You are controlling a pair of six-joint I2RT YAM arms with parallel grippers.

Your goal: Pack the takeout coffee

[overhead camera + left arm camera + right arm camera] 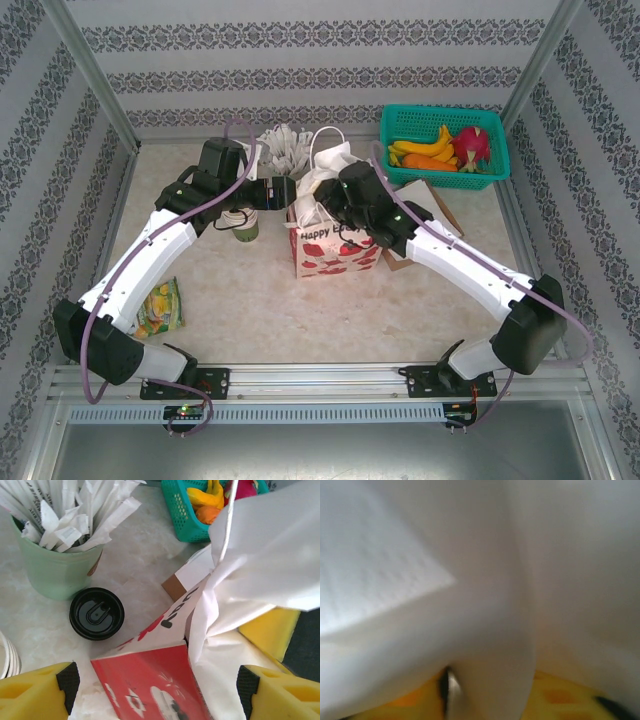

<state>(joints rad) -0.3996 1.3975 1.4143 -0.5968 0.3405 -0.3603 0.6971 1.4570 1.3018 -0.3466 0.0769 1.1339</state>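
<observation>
1. Coffee (96, 613) stands just left of the gift bag (330, 255), not yet packed
2. Left gripper (159, 692), jaws wide, hangs above the bag's left edge; lowering could tip the bag
3. Right gripper (320, 205) sits at the bag's mouth, grip unreadable; the mouth could sag shut

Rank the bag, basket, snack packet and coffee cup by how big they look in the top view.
Bag and basket: about alike; the bag is partly covered and nearer the camera.
Then snack packet.
Smallest: coffee cup, partly hidden.

Striped patterned walls (300, 40); pale marbled tabletop (260, 320); aluminium corner posts (95, 75); even light
</observation>
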